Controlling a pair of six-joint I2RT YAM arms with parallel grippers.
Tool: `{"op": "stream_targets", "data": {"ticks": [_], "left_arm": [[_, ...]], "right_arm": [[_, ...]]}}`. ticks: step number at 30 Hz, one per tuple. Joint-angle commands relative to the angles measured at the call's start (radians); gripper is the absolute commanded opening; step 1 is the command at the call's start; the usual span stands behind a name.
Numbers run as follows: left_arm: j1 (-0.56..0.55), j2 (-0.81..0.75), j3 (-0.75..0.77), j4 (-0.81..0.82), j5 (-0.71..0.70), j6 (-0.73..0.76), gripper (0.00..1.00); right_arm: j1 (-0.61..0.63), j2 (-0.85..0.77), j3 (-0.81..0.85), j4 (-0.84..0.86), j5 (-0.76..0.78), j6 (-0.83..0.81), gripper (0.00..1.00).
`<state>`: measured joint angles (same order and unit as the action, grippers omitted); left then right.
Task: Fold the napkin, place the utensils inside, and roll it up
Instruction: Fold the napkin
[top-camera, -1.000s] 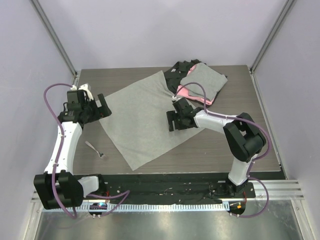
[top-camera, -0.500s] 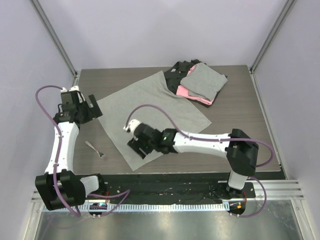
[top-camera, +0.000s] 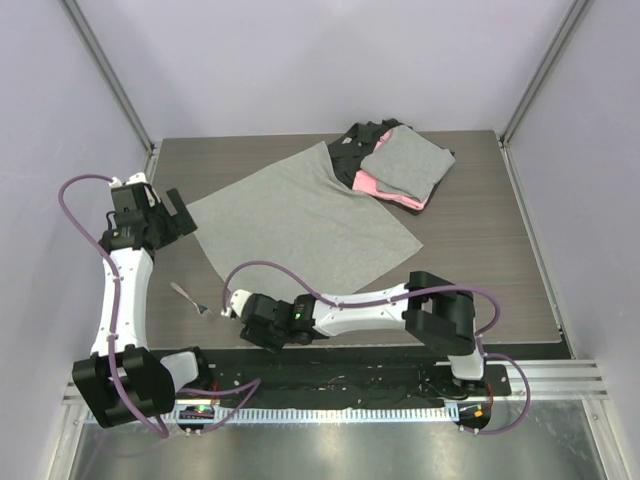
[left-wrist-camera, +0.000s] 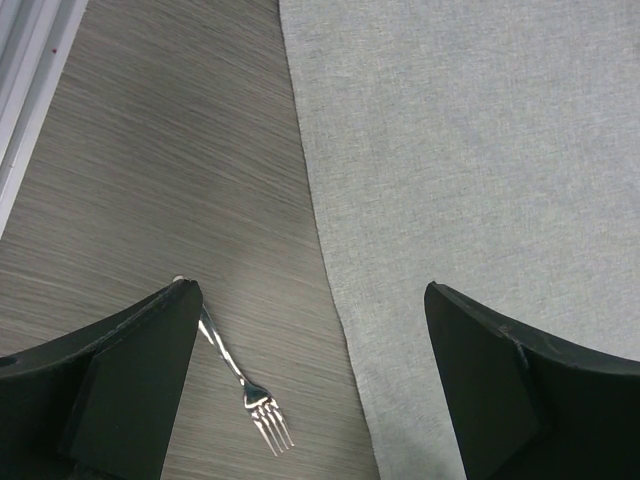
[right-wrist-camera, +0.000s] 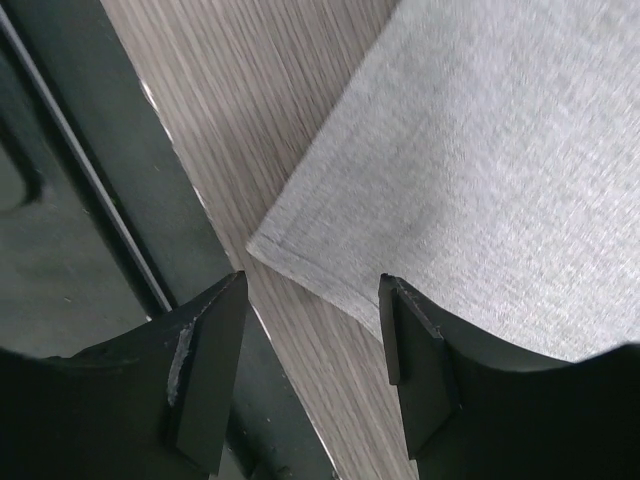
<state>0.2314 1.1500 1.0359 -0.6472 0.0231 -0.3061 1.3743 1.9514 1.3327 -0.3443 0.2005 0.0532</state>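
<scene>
Napkin (top-camera: 300, 215) lies flat and unfolded on bench (top-camera: 480, 270), a light-grey square set diamond-wise, w/ only your right arm at its near side. Your right gripper (top-camera: 258, 322) hangs over napkin's near corner, jaws spread, nothing btw them. In right wrist view that hemmed corner lies on the wood grain under the gap, close to the dark strip at bench's near edge. Your left gripper (top-camera: 172, 210) sits just off napkin's left corner, jaws wide apart and empty. Left wrist view looks down on napkin's near-left edge, running straight btw the fingers. Fork (top-camera: 189, 298), only utensil in sight, lies on bare wood left of napkin's near-left edge, clear of the cloth, tines end nearer napkin's near corner. Stack of folded cloths (top-camera: 400, 165), grey over pink and black, sits at napkin's far-right side, w/ the black one touching napkin's edge.
</scene>
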Motion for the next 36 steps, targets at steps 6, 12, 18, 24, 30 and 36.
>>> {"op": "stream_targets", "data": {"ticks": [6, 12, 18, 24, 30, 36], "left_arm": [[0.002, -0.019, 0.001, 0.024, 0.055, -0.007, 1.0], [0.002, -0.016, 0.0, 0.026, 0.054, -0.007, 1.0], [0.002, -0.016, 0.0, 0.026, 0.057, -0.007, 1.0], [0.002, -0.018, -0.002, 0.026, 0.055, -0.007, 1.0], [0.002, -0.018, -0.004, 0.024, 0.052, -0.007, 1.0], [0.002, -0.018, -0.004, 0.024, 0.047, -0.005, 1.0]], "right_arm": [[0.029, 0.043, 0.089, 0.08, 0.028, -0.027, 0.58], [0.029, 0.066, 0.1, 0.065, 0.031, -0.036, 0.53], [0.029, 0.076, 0.077, 0.064, 0.03, -0.019, 0.52], [0.025, 0.103, 0.066, 0.06, 0.025, -0.006, 0.48], [0.006, 0.122, 0.062, 0.06, 0.007, 0.011, 0.45], [-0.012, 0.132, 0.048, 0.039, -0.019, 0.039, 0.42]]}}
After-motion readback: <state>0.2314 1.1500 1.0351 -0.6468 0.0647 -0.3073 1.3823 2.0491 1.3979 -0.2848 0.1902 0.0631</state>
